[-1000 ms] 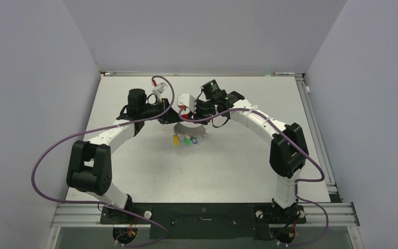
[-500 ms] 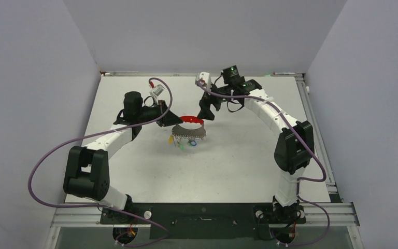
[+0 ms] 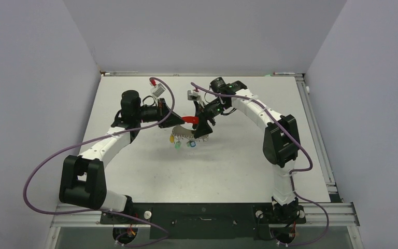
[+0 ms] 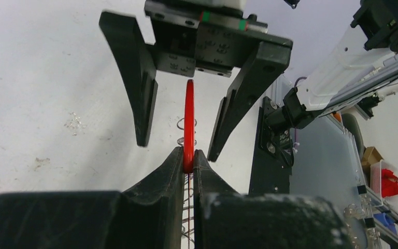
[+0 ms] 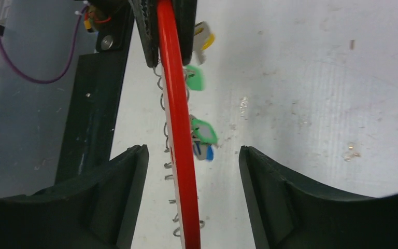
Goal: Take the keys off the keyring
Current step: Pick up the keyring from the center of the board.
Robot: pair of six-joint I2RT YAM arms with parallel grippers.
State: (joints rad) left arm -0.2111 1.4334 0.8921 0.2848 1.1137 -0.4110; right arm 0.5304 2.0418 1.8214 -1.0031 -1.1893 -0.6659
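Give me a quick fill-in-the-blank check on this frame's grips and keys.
The left jaws are shut on the keyring by its ___ strap.
The right jaws straddle that strap, standing ___.
The keys carry yellow, green and ___ tags.
Missing: red, open, blue.

1. The white table (image 3: 228, 161) is lying flat and matte, taking up the whole workspace floor.
2. Faint scuff marks (image 5: 350, 150) and specks are showing on its surface.
3. The keys (image 3: 178, 146), with yellow, green and blue tags, are hanging low over its middle; whether they are touching it is unclear.
4. A metal rail (image 3: 311, 111) is running along its right edge.
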